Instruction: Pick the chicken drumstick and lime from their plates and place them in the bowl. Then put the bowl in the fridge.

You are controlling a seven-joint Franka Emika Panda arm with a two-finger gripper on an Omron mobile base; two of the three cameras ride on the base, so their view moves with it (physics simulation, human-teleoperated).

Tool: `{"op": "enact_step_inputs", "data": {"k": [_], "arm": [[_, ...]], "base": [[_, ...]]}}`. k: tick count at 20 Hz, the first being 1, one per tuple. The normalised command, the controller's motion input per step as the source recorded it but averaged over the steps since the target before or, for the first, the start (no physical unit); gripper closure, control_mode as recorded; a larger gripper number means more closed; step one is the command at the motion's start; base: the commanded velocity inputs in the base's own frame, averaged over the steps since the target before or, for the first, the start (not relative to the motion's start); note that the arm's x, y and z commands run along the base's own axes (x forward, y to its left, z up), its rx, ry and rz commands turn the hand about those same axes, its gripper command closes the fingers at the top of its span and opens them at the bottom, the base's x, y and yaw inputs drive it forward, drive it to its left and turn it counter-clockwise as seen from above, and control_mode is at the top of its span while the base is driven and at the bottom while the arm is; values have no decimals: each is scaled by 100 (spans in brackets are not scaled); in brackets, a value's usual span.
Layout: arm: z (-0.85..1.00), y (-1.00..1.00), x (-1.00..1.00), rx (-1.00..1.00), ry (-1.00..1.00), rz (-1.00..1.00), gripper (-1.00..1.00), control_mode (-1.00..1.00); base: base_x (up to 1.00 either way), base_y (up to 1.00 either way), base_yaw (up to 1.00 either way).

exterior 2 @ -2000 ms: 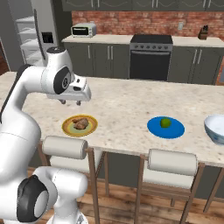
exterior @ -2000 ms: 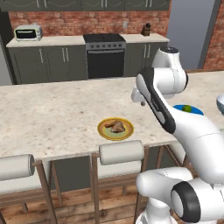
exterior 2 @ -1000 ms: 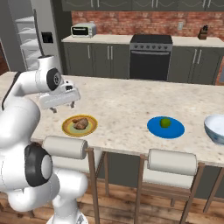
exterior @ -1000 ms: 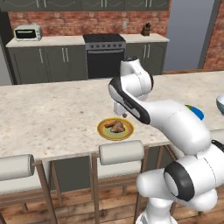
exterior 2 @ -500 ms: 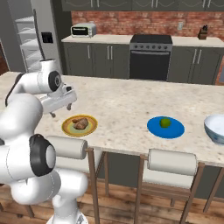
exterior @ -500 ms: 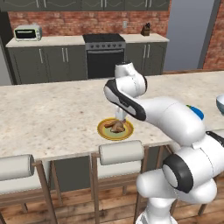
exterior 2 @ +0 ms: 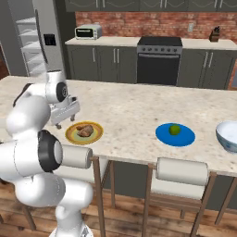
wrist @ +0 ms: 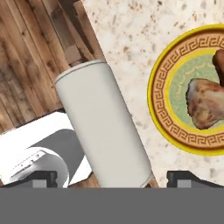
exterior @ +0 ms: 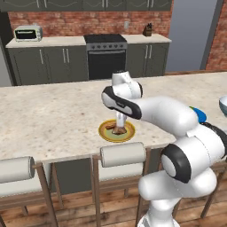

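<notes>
— Swinging left and dropping over these two seconds, the arm has come down over the yellow-rimmed plate (exterior: 117,131); the gripper (exterior 2: 62,116) now hangs low at the plate's near-left edge.

— And the chicken drumstick (wrist: 205,103)?

— It lies on that plate, untouched; from the hand camera it sits off to the right, with a white stool cushion (wrist: 104,130) dead ahead, so the hand looks short of lined up.

— Fingers?

— Two dark tips sit far apart at the bottom corners of the hand view; spread wide, nothing between them.

— The rest of the job?

— All ahead, I'd judge; the lime (exterior 2: 174,129) rests on the blue plate (exterior 2: 163,135), well right of the drumstick; the bowl (exterior 2: 228,135) waits further right; the fridge (exterior 2: 37,39) stands behind, to the left.

— Next?

— Probably a nudge toward the meat, then a descent.
</notes>
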Motion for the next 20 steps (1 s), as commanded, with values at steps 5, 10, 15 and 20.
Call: {"op": "enact_step_inputs", "data": {"k": [5,10,15,20], "arm": [[-33,22,30,0,2,-1,-100,-100],[-34,1,28,0,0,-1,-100,-100],[-30,1,33,0,-2,0,-100,-100],[-31,2,37,2,-10,0,-100,-100]], "base": [[0,0,0],[0,0,0],[0,0,0],[0,0,0]]}}
